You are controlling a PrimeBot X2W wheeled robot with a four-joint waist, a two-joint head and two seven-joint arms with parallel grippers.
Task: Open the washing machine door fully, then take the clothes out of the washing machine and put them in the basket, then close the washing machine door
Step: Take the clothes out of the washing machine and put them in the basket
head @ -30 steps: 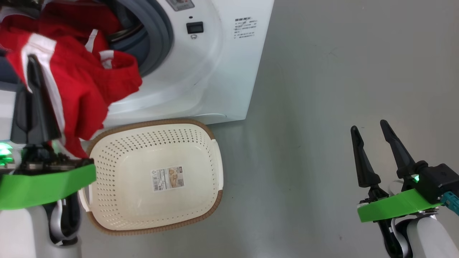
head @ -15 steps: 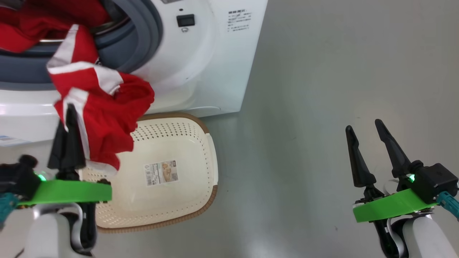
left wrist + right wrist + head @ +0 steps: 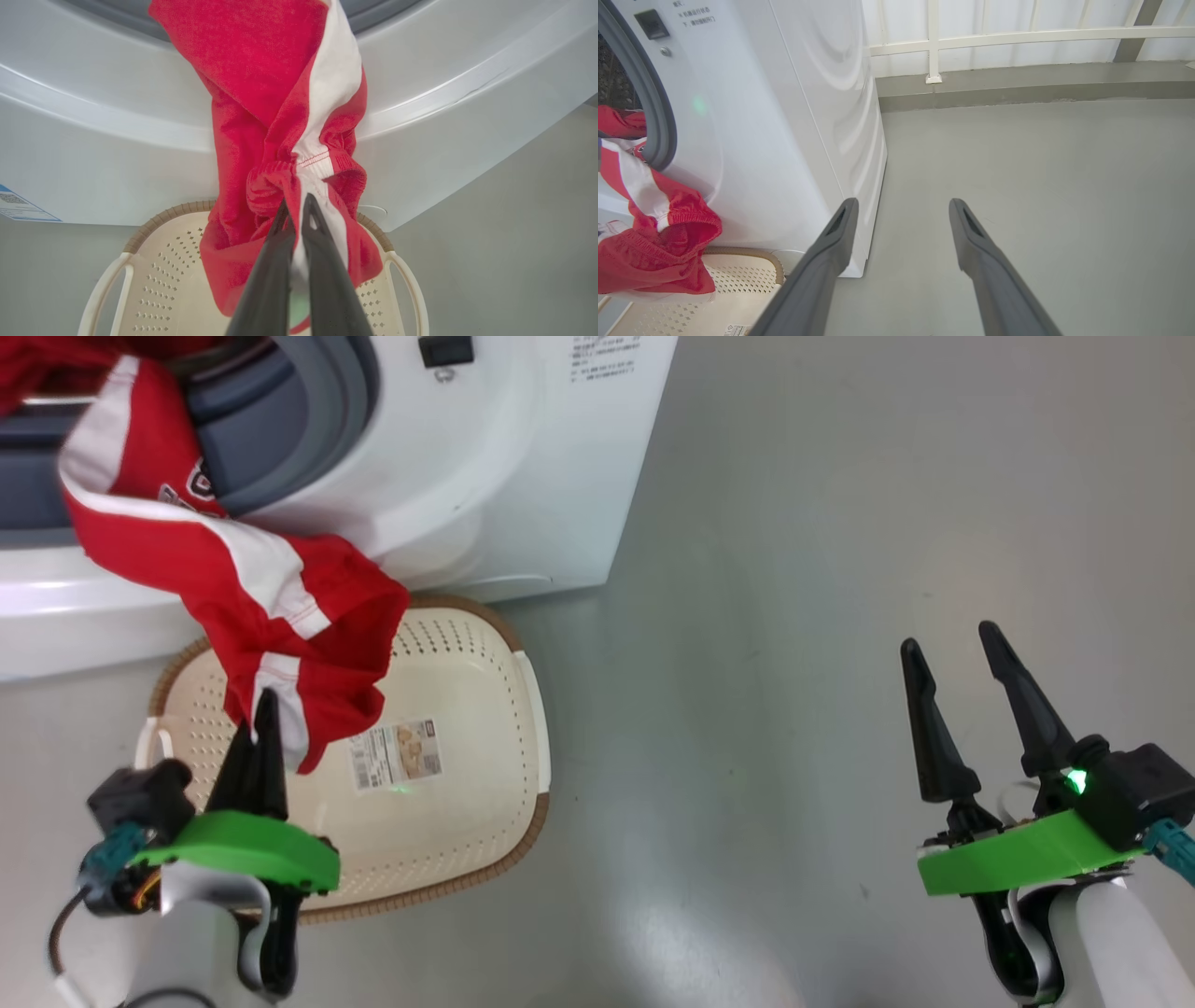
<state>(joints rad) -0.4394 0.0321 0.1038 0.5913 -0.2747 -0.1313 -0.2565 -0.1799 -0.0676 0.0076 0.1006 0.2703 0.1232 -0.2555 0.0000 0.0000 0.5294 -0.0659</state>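
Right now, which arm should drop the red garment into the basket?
Left: the left gripper is shut on the red garment above the basket; the right gripper stands open, off over the floor.

Head overhead; wrists toward washing machine (image 3: 523, 476)

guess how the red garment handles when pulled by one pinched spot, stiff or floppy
Probably floppy: the red garment drapes in loose folds from the washing machine to the shut left jaws. Likely light, held by a small bunched pinch. It may trail and snag on the basket rim.
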